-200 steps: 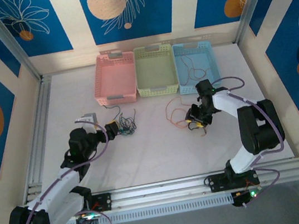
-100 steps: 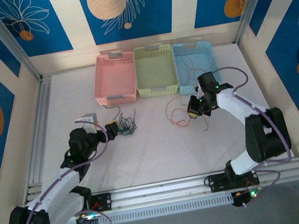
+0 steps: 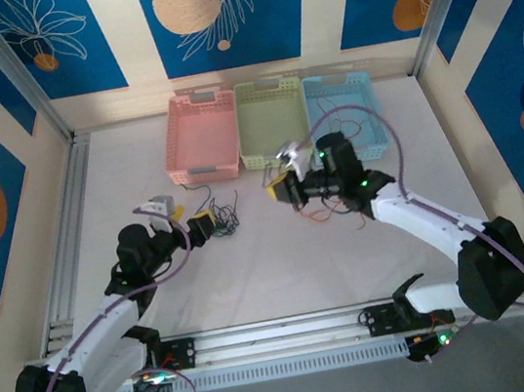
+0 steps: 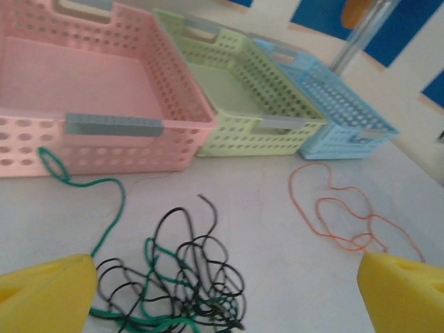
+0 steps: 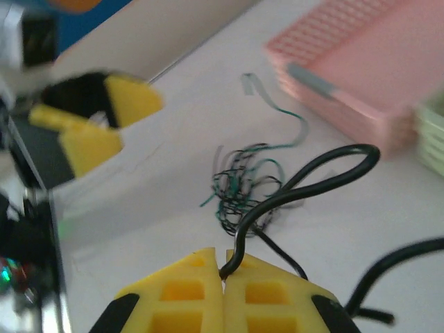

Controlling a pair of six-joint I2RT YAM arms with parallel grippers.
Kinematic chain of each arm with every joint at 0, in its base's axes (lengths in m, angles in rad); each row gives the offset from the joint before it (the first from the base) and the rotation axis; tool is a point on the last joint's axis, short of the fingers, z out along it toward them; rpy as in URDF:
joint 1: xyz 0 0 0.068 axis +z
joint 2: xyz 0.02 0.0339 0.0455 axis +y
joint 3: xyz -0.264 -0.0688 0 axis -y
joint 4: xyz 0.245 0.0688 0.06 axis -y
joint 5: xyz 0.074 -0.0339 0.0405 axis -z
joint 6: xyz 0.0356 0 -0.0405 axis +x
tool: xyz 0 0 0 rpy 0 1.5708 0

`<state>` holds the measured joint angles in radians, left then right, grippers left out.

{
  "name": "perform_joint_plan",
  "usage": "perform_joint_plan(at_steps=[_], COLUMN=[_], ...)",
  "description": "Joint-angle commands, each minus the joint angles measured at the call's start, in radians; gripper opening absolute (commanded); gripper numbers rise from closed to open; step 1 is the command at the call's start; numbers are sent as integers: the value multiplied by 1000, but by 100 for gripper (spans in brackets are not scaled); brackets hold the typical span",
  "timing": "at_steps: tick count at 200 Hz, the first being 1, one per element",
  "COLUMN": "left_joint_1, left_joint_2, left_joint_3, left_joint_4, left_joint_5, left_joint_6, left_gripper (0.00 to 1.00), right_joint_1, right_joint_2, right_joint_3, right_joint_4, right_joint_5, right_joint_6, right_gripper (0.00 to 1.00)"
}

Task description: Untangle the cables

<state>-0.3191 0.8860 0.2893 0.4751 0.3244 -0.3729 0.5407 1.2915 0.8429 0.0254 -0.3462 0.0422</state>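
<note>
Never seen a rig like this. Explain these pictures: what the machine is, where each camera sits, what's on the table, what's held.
Two robot arms are bolted to a white table. One picture looks down from above; the other two come from a camera on each wrist, so yellow fingers show. At the back stand a pink basket, a green basket and a blue basket. On the table lie a green-and-black tangle and an orange cable. The left gripper is open near the tangle, holding nothing. The right gripper is shut on a black cable.

Glossy plastic pink basket (image 4: pixel 173 149), matt white table (image 4: pixel 270 277), smooth black cable (image 5: pixel 371 156)
</note>
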Motion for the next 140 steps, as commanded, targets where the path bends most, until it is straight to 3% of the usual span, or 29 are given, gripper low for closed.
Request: perform_joint_plan(at_steps=[1,36,74,114,140], left_joint_1=[0,-1,-7,-54,-109], left_joint_2=[5,71,243,337,396], left_joint_3=[68,118,180,248,312], left_joint_4=[57,97,164,157,41], left_joint_5=[129,216,347,353,313], left_joint_6=[-15,-32,-95,-80,14], left_gripper=[95,93,87,87,86], right_joint_1=[31,32,27,64,65], right_joint_2=[52,155,243,296,286], right_joint_3=[-102,-168,-258,-234,-241], right_joint_4=[310,532,771,747,749], right_joint_5=[-15,-108,-162,-128,-165], right_joint_6=[-353,-584,-661,-708,-684], right_gripper=[0,0,0,0,0])
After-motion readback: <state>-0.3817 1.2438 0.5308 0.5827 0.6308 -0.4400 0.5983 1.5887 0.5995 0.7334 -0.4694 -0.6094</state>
